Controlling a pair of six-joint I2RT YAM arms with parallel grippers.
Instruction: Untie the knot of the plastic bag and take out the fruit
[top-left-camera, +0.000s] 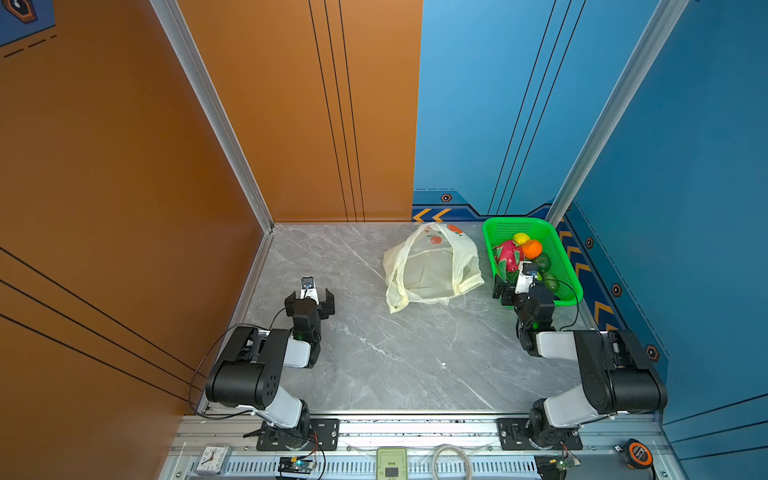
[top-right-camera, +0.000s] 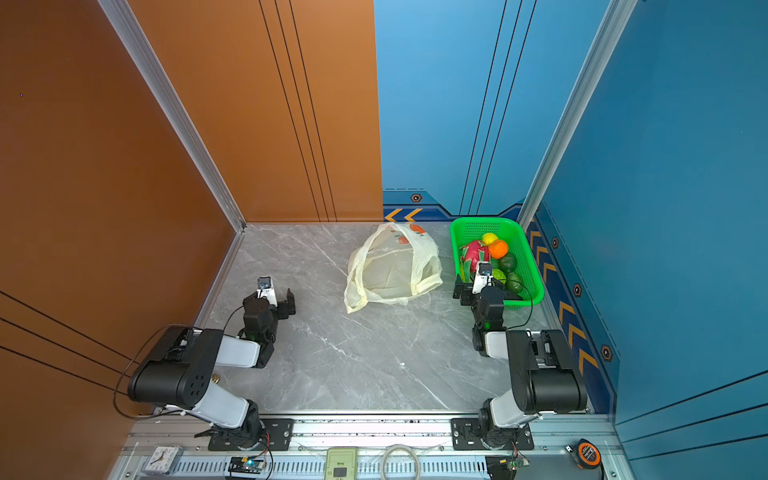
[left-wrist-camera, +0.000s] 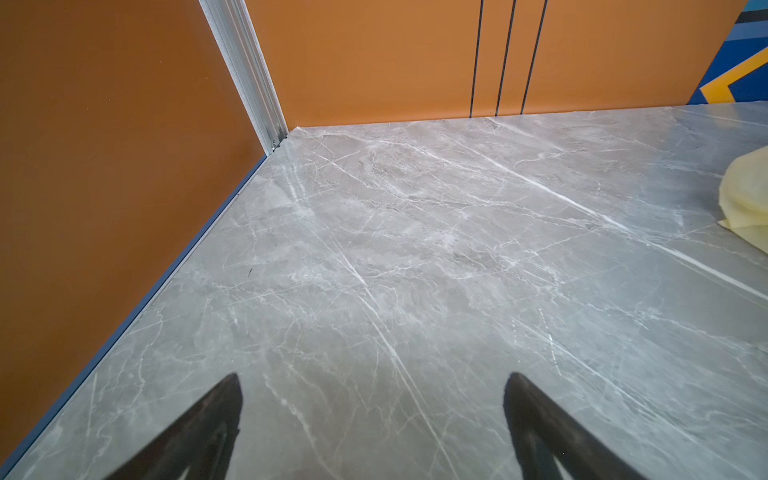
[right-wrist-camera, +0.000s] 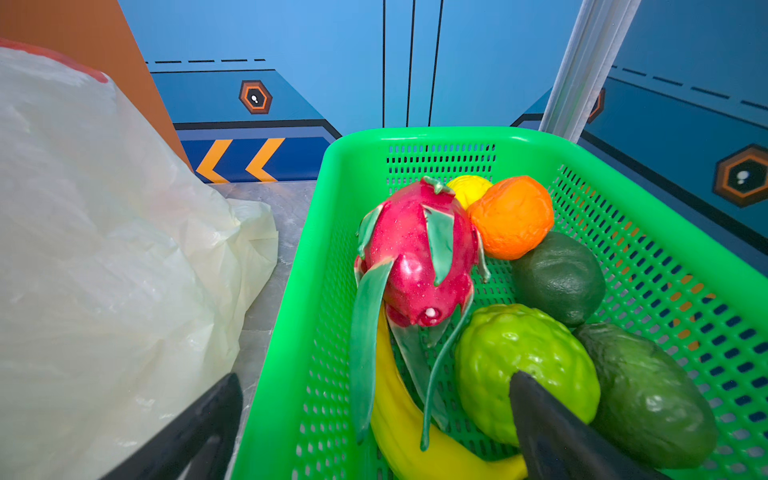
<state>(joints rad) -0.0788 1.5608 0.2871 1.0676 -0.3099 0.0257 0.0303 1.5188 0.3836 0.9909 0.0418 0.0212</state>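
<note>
The plastic bag (top-left-camera: 432, 266) (top-right-camera: 390, 266) (right-wrist-camera: 104, 270) stands open at the back middle of the table, and its edge shows in the left wrist view (left-wrist-camera: 748, 191). No knot is in view; the handle strips are loose. The fruit sits in the green basket (top-left-camera: 515, 222) (right-wrist-camera: 436, 135): dragon fruit (right-wrist-camera: 415, 253), orange (right-wrist-camera: 513, 216), lemon (right-wrist-camera: 469, 189), two avocados (right-wrist-camera: 557, 276), bumpy green ball (right-wrist-camera: 515, 357) and banana (right-wrist-camera: 399, 415). My right gripper (top-left-camera: 523, 286) (right-wrist-camera: 374, 378) is open and straddles the basket's near wall. My left gripper (top-left-camera: 310, 297) (left-wrist-camera: 372, 382) is open over bare table.
Orange wall panels (top-left-camera: 124, 187) close the left and back-left, blue ones (top-left-camera: 685, 208) the right. The basket stands in the back right corner against the blue wall. A clock (top-left-camera: 212, 459), a cable coil (top-left-camera: 451, 461) and a tape measure (top-left-camera: 638, 454) lie on the front rail.
</note>
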